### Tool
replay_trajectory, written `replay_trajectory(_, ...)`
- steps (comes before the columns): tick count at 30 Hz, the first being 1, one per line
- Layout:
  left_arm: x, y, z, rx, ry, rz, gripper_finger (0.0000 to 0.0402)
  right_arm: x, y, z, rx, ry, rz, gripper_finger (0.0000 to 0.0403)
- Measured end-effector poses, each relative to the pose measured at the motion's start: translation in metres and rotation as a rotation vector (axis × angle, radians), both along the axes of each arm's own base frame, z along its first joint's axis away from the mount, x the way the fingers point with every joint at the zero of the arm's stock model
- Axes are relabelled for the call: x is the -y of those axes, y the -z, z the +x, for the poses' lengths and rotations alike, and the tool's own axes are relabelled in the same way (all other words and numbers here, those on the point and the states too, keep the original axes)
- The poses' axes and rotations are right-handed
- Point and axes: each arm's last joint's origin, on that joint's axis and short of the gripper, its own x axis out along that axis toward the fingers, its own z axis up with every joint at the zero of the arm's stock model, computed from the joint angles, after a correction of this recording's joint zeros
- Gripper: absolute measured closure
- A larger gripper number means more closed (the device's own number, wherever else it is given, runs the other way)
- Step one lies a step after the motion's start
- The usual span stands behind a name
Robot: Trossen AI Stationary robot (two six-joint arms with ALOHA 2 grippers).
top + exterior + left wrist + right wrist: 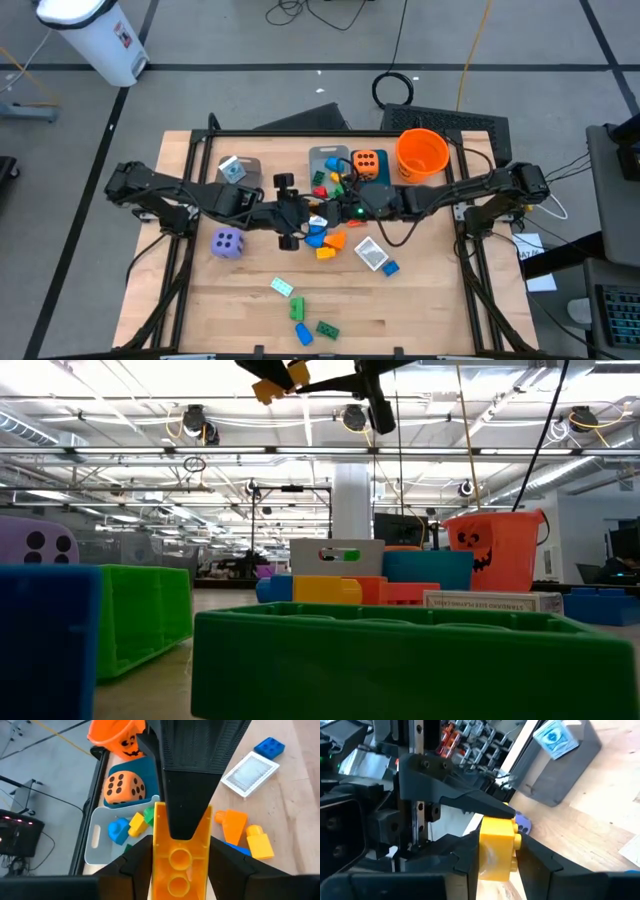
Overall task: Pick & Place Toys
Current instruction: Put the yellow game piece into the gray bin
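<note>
left gripper [172, 870] fingers clamp orange-yellow brick [177, 855] | right gripper [492, 852] fingers clamp yellow brick [496, 847], hidden overhead

Orange bucket [421, 155] w/ jack-o'-lantern face stands at far right of the wooden table [420, 300], next to the teal bin [372, 168]; light grey bin [328, 166] sits just left of the teal one, darker grey bin [238, 172] further left, apart from both. Off the table: white cylindrical container [95, 35] on the floor at far left, black cable coil [396, 88] behind the bucket. Low view: open workshop w/ ceiling lights and trusses behind.
</note>
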Motion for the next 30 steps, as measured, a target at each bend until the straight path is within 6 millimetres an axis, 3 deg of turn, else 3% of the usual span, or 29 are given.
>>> replay_trajectory(5, 0.001, -0.010, 0.000, 0.040, 0.000, -0.030, 0.0199, 0.005, 0.000, 0.001, -0.008, -0.039, -0.032, 0.0301)
replay_trajectory(12, -0.001, -0.057, -0.008, 0.108, 0.004, -0.040, 0.0172, 0.018, -0.002, 0.002, 0.013, -0.070, -0.058, 0.0306)
replay_trajectory(23, 0.001, -0.149, -0.054, 0.224, 0.136, -0.241, 0.0170, 0.054, -0.001, -0.001, -0.016, -0.126, -0.075, 0.0308)
replay_trajectory(30, -0.009, -0.180, -0.092, 0.332, 0.177, -0.284, 0.0169, 0.084, 0.004, -0.008, -0.189, -0.139, -0.147, 0.0308)
